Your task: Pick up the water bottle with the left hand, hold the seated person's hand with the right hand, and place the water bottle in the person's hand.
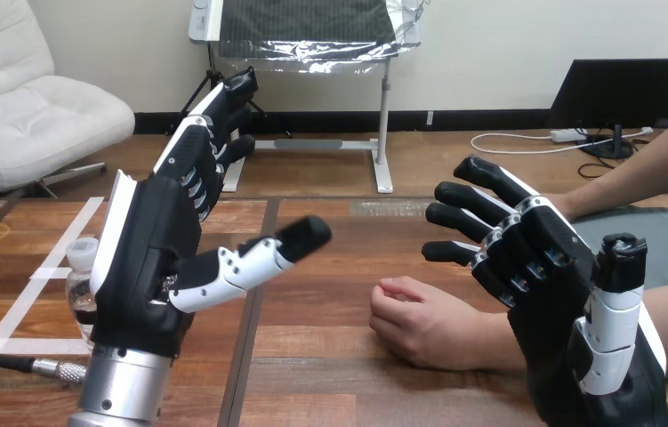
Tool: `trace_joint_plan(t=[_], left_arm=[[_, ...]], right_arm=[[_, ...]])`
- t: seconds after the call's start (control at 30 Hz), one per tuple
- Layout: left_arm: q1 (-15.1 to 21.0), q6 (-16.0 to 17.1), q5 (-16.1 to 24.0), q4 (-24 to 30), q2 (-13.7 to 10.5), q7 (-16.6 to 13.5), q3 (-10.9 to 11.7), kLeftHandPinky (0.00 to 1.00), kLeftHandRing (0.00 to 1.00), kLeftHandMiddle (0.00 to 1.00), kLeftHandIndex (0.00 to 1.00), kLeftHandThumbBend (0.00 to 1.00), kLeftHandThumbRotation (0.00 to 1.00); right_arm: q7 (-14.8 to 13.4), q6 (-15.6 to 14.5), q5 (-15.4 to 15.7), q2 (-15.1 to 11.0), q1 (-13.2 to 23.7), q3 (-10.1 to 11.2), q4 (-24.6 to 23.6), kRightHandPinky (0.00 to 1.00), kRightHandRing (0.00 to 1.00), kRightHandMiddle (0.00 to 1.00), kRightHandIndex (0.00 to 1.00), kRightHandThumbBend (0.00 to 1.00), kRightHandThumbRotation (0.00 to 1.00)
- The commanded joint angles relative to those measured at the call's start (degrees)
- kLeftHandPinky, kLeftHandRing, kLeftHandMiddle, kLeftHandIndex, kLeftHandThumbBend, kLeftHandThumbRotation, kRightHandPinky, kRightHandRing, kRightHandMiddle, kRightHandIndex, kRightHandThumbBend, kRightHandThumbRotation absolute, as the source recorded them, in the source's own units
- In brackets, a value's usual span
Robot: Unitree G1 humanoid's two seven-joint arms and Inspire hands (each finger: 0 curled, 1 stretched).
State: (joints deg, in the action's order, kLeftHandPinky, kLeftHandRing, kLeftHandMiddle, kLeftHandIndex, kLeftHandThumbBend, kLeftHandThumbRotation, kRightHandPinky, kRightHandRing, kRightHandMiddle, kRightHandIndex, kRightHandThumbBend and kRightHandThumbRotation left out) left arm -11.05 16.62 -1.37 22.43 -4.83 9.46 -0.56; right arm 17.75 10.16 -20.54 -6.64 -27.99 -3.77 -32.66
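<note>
Partly behind left robot hand, water bottle

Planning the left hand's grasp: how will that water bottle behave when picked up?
The water bottle looks like thin clear plastic, so it may dent under a squeeze. Standing upright and narrow, it could tip if nudged sideways, then likely roll.

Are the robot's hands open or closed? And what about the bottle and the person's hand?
Left hand: open, fingers straight, holding nothing.
Right hand: open, fingers spread, holding nothing.
Water bottle: standing upright on the table, cap on, partly hidden behind the left hand.
Person's hand: resting on the table, fingers curled in, empty.
</note>
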Motion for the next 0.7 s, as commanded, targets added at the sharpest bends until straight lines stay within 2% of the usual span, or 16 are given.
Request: trace_joint_plan(t=[0.0, 0.43, 0.67], left_arm=[[3.2, 0.8, 0.7, -0.2, -0.6, -0.6, 0.6, 0.85, 0.94, 0.93, 0.88, 1.00, 0.03], [3.7, 1.0, 1.6, -0.6, -0.9, -1.3, 1.1, 0.85, 0.94, 0.93, 0.89, 1.00, 0.04], [4.2, 1.9, 3.7, -1.6, -1.4, -2.2, 2.1, 0.88, 0.95, 0.93, 0.89, 1.00, 0.06]], right_arm=[[-0.1, 1.1, -0.3, 0.6, 1.6, 0.2, -0.2, 0.69, 0.80, 0.80, 0.82, 0.80, 0.98], [-0.2, 0.8, -0.6, 0.6, 1.4, 0.3, -0.4, 0.71, 0.80, 0.80, 0.82, 0.80, 0.98], [-0.4, 0.8, -0.3, 0.6, 1.4, 0.2, -0.4, 0.70, 0.80, 0.80, 0.82, 0.80, 0.98]])
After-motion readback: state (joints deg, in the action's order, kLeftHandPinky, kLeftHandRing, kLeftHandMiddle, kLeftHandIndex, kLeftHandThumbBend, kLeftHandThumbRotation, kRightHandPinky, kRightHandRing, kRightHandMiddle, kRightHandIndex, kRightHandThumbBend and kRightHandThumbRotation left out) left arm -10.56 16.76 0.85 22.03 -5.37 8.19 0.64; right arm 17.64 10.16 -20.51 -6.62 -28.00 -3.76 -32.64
